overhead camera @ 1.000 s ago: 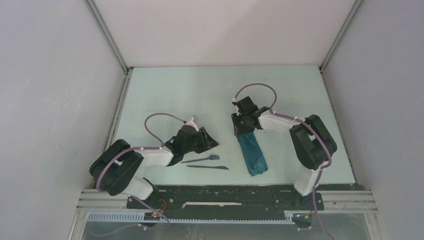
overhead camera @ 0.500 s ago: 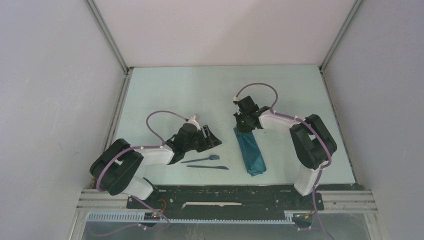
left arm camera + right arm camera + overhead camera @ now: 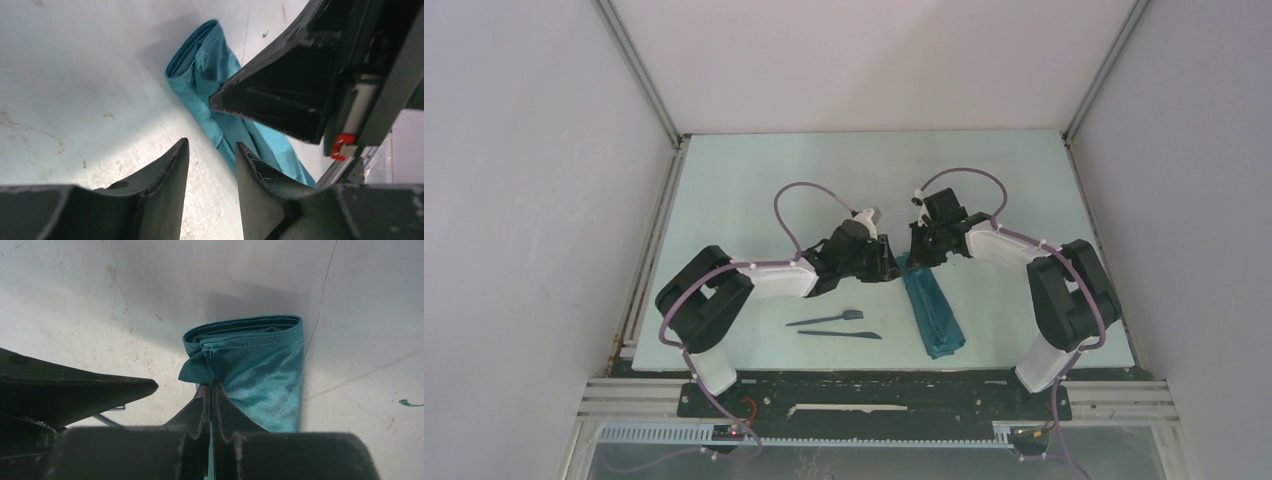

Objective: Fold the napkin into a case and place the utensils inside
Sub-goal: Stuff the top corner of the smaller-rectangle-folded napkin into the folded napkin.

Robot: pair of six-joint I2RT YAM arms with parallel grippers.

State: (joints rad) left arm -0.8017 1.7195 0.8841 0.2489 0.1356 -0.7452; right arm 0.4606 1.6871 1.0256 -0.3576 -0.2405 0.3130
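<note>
The napkin (image 3: 935,316) lies folded as a narrow teal case, running from the table's middle toward the near edge. My right gripper (image 3: 921,256) is at its far end, shut on the upper cloth layer at the left corner (image 3: 211,385); the case's mouth (image 3: 245,326) gapes slightly. My left gripper (image 3: 887,268) is just left of that end, low over the table, open with only bare table between its fingertips (image 3: 210,146). The napkin (image 3: 200,75) lies just beyond them. The utensils, a dark fork (image 3: 826,319) and knife (image 3: 840,334), lie side by side left of the case.
Grey walls with metal rails (image 3: 652,235) enclose the pale table on three sides. The two grippers are very close together; the right gripper's body (image 3: 285,95) looms over the left wrist view, and a left finger (image 3: 75,387) shows in the right wrist view.
My left arm has swung right from beside the utensils to the napkin's far end. My right gripper has closed on the cloth edge and moved slightly right with it.
</note>
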